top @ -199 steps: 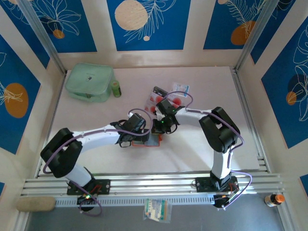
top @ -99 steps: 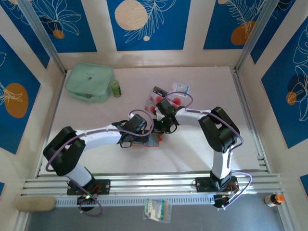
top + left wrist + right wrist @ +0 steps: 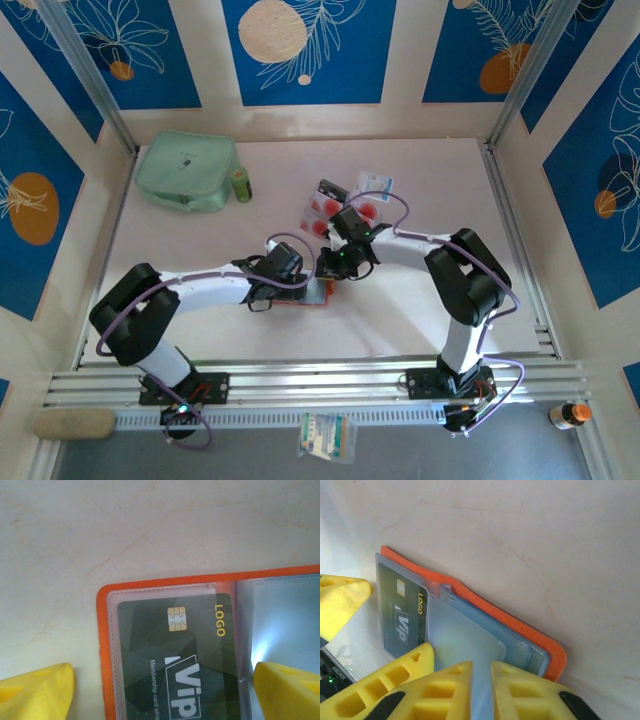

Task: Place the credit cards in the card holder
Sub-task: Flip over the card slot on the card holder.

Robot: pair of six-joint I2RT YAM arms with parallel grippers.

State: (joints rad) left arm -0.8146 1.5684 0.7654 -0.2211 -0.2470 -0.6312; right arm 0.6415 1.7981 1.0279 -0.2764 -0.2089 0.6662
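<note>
The orange card holder lies open on the table, clear sleeves up, one sleeve holding a dark VIP card. My left gripper is open, its yellow fingertips wide apart on either side of that page. My right gripper is over the holder's other page, its jaws parted by a narrow gap with a clear sleeve running into it. From above, both grippers cover most of the holder. Pale credit cards with red marks lie just behind them.
A mint-green zip pouch and a small green bottle stand at the back left. Another pale card lies behind the right arm. Metal rails run along the near edge.
My right jaws have parted slightly from shut. The left jaws have narrowed a little. The right arm's elbow has swung right, and the left gripper has edged further over the holder.
</note>
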